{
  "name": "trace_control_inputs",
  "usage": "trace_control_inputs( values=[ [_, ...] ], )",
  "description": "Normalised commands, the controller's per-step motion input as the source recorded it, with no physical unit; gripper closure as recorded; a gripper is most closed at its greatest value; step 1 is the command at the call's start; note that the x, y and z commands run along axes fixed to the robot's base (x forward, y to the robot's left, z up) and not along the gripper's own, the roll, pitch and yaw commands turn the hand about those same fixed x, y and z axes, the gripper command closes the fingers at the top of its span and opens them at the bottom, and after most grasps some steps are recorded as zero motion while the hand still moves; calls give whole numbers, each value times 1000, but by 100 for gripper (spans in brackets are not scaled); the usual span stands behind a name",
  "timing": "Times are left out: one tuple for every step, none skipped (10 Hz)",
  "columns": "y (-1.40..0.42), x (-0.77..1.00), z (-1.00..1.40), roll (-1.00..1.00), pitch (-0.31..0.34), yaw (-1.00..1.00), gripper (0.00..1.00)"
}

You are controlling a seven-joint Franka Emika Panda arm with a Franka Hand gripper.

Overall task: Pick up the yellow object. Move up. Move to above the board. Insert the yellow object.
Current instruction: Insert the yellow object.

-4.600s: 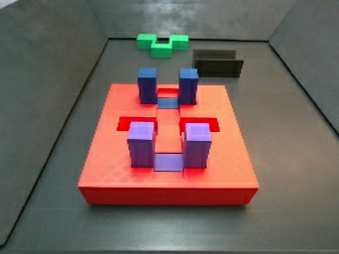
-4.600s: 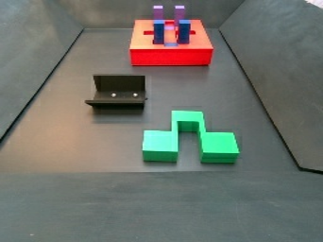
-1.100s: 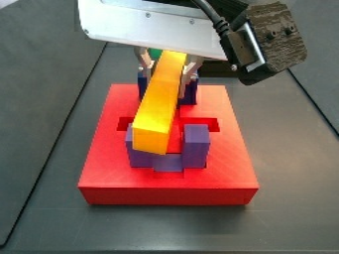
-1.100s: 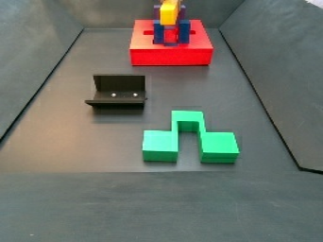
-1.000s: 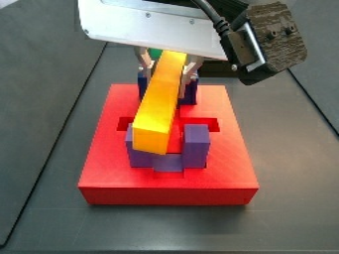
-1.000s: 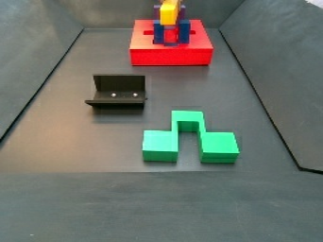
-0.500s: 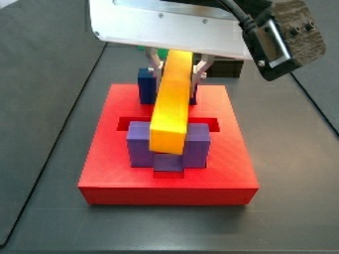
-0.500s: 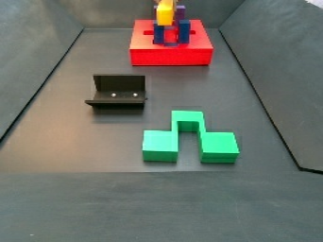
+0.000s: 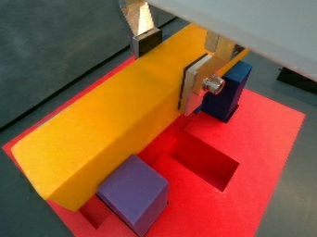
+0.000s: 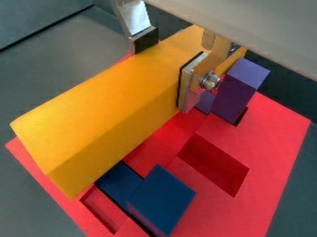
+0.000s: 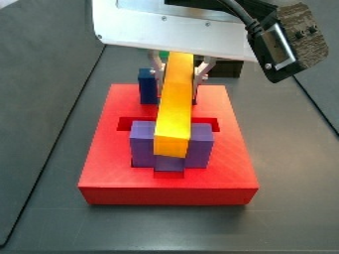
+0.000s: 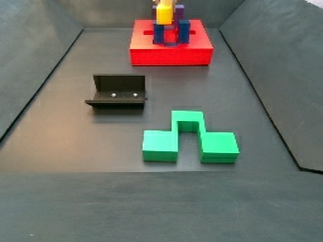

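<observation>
Gripper (image 9: 173,57) over the board (image 11: 232,159), fingers (image 9: 198,83) clamped on the bar (image 9: 118,130) near its middle. Bar (image 11: 172,104) lengthwise along board centre line, tilted, near end above the purple posts (image 11: 143,145), far end above the blue posts (image 11: 147,84). Same in a side view: bar (image 12: 165,11) above board (image 12: 171,55). Off the board: fixture (image 12: 117,93) and green block (image 12: 190,138), well apart from it.
</observation>
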Motion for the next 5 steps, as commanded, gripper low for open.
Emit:
trace_control_inputs(
  values=[
    [29,0,137,-141,10,134,100],
    [0,103,0,0,13,326,100],
    [-3,63,0,0,6,354,100],
    [0,89,-89,77,0,349,100],
    [0,129,-109,101,17,400,100]
  ],
)
